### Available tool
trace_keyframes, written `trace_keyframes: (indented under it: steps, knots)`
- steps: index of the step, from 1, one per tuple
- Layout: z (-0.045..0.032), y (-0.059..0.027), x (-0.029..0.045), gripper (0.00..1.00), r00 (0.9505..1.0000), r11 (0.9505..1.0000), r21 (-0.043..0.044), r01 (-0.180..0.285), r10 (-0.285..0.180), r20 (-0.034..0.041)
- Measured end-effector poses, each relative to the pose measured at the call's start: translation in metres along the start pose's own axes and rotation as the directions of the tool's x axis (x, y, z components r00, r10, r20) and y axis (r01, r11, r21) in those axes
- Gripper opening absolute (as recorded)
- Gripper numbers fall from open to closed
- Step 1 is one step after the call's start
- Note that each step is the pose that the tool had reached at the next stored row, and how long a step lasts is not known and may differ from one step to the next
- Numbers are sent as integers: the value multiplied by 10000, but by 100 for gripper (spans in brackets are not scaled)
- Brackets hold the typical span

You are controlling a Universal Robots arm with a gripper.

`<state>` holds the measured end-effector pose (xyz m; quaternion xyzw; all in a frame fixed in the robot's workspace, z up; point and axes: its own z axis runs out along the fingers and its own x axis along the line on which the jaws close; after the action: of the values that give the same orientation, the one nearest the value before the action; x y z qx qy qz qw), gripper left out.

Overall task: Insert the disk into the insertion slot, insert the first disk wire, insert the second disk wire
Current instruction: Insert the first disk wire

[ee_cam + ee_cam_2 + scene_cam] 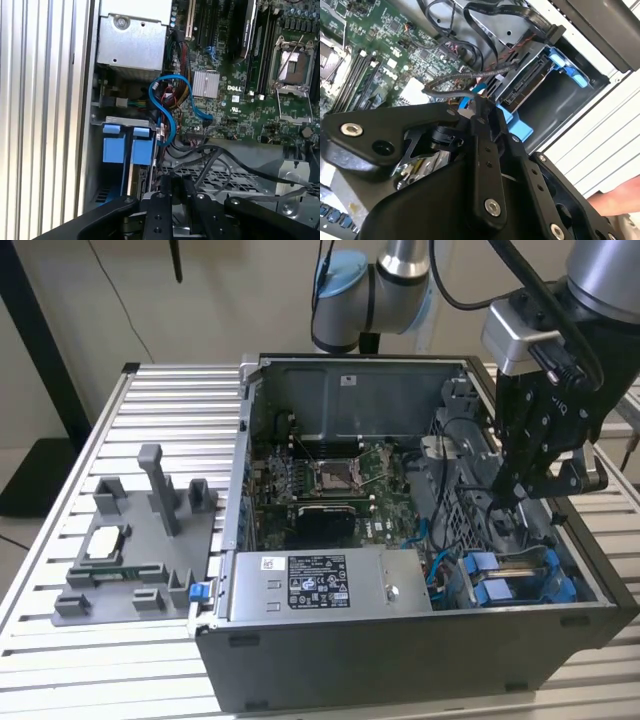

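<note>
The disk sits in the drive bay at the corner of the open computer case, showing the blue carrier front (497, 589) (114, 145) and a grey drive edge (529, 80). A second blue carrier (142, 147) sits beside it. My gripper (507, 498) hangs inside the case just above this bay, on the exterior view's right. Its black fingers (481, 112) (165, 192) are drawn together, shut. A dark wire (451, 84) and a blue wire (170, 102) run close by the tips. Whether one is pinched is hidden.
The motherboard (330, 480) lies on the case floor with a power supply box (325, 585) at the front. A tangle of black cables (220, 160) crosses a perforated metal cage near the bay. A grey fixture plate (140, 550) holds parts on the slatted table. A hand (620, 197) shows outside the case.
</note>
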<state>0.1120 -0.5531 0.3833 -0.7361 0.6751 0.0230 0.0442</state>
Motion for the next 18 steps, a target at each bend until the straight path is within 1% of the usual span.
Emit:
trace_keyframes:
  steps: [2,4,14,18]
  knots:
    - [2,1,1,0,10000,10000,32,5,-5,4]
    - [2,1,1,0,10000,10000,38,7,-7,4]
    - [7,1,3,0,10000,10000,37,5,-5,-10]
    - [13,-22,5,0,10000,10000,7,3,-3,-8]
